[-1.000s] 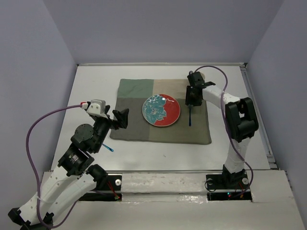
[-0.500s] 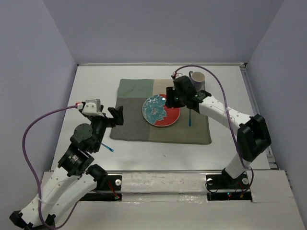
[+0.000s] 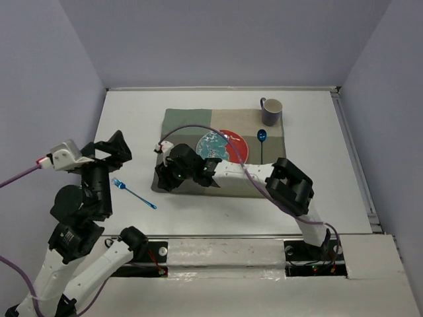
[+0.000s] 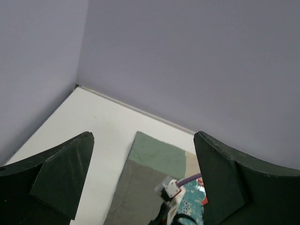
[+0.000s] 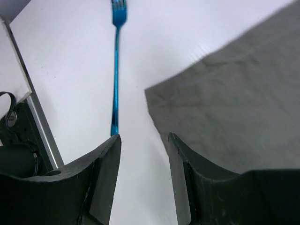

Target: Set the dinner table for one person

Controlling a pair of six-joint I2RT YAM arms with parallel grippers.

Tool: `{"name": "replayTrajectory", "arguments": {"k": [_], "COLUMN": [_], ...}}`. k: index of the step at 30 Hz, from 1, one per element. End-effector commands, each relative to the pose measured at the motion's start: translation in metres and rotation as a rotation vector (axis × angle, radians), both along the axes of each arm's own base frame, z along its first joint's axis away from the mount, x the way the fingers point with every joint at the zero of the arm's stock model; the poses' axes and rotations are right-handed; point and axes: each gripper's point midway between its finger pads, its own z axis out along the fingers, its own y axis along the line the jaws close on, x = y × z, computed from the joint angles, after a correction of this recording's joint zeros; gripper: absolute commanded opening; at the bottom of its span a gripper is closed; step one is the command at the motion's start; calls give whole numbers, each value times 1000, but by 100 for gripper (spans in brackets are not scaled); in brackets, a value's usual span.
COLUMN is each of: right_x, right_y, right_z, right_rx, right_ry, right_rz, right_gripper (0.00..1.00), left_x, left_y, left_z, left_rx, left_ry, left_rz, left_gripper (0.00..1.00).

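Observation:
The dinner table (image 3: 132, 119) is a white tabletop carrying a four-patch cloth mat (image 3: 188, 125). On the mat rest a red and teal plate (image 3: 228, 148), a blue spoon (image 3: 262, 144) to the plate's right, and a grey mug (image 3: 271, 111) at the far right corner. A blue fork (image 3: 134, 193) lies on the bare table left of the mat. My right gripper (image 3: 162, 180) reaches across to the mat's near left corner, open and holding nothing, with the fork (image 5: 116, 70) just ahead of it. My left gripper (image 3: 117, 148) hovers wide open and holds nothing.
In the right wrist view, the right gripper (image 5: 143, 137) is over bare table beside the mat's corner (image 5: 234, 108). The left gripper (image 4: 143, 136) faces the mat (image 4: 150, 154) and the back wall. A raised rail (image 3: 353, 152) runs along the table's right edge.
My right arm swung from the mat's right side, over the plate, to the mat's near left corner. My left arm drew back to the left, uncovering the fork. The mug came into view.

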Motion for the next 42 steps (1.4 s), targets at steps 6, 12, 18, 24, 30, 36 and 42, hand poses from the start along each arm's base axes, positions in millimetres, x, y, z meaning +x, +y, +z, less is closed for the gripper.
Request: {"name": "replayTrajectory", "arguments": {"k": [6, 12, 18, 24, 30, 36, 42], "right_x": [-16, -38, -46, -44, -38, -42, -53], "right_y": [91, 124, 140, 134, 128, 132, 140], "right_z": [28, -12, -30, -64, -83, -69, -24], "right_rx": [100, 19, -35, -138, -184, -155, -16], "right_ry": [-220, -271, -315, -378, -387, -403, -440], "right_rz": [158, 210, 227, 184, 162, 198, 254], "right_gripper": [54, 61, 61, 60, 48, 42, 39], "left_x": [-23, -21, -14, -11, -10, -8, -9], "left_y": [45, 40, 32, 27, 24, 21, 23], "left_z": [41, 39, 44, 36, 36, 31, 35], "left_rx": [-70, -48, -25, -31, -22, -19, -16], "left_ry": [-27, -7, 1, -6, -8, -4, -14], "left_rz": [183, 159, 142, 121, 103, 97, 97], "left_gripper": [99, 99, 99, 99, 99, 99, 99]}}
